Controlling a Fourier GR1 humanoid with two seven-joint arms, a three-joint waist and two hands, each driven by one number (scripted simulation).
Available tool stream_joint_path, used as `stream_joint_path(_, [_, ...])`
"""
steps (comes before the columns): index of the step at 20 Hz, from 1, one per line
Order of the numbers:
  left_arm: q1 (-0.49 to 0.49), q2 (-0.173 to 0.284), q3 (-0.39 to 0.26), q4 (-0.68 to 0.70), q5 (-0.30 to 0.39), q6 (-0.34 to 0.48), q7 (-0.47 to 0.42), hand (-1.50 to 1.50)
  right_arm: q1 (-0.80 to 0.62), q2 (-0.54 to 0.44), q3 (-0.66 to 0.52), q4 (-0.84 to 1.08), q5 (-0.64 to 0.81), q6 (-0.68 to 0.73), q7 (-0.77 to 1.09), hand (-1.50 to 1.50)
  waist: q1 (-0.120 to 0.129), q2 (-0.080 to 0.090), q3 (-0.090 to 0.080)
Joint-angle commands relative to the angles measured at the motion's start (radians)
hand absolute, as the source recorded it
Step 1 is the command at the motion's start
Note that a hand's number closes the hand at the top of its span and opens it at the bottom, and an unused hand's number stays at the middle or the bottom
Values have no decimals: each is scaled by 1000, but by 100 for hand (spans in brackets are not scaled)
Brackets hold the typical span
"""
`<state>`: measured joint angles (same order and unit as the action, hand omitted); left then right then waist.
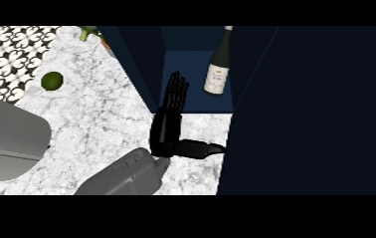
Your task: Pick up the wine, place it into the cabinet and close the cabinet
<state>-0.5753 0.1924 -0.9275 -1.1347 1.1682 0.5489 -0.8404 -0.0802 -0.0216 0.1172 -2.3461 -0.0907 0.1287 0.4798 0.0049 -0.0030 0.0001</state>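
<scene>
The wine bottle (217, 70), dark green with a pale label, stands inside the open dark blue cabinet (187, 65), at the right of its floor. My left hand (166, 130) is open in front of the cabinet's mouth. Its straight fingers (175, 90) point into the cabinet just left of the bottle, apart from it. The thumb (202, 149) sticks out to the right and reaches the edge of the cabinet door (301, 107), which stands open as a big dark panel at the right. Nothing is held. My right hand does not show; a grey object (18, 142) sits at the left edge.
A lime (52, 80) lies on the marble counter (95, 107) at the left. A green and orange item (92, 33) peeks in at the top beside the cabinet's left wall. Patterned tiles (22, 53) fill the upper left corner.
</scene>
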Motion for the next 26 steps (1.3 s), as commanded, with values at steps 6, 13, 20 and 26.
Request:
stream_joint_path(6, [163,236,2,-386,-100,17,101,-150,91,-77,-42,-74,-159,118,16,150,2,-3,1])
stream_joint_path(13, [300,399,16,-564,-142,-100,117,150,50,-153,-3,-131,-207,203,81,150,3,-2,0])
stream_joint_path(20, [486,620,114,-741,-116,-212,82,150,102,-99,135,-187,-255,190,148,150,12,-4,-1])
stream_joint_path(26, [616,740,225,-754,-71,-324,45,-150,81,-29,382,-194,-128,150,204,150,12,-6,-2])
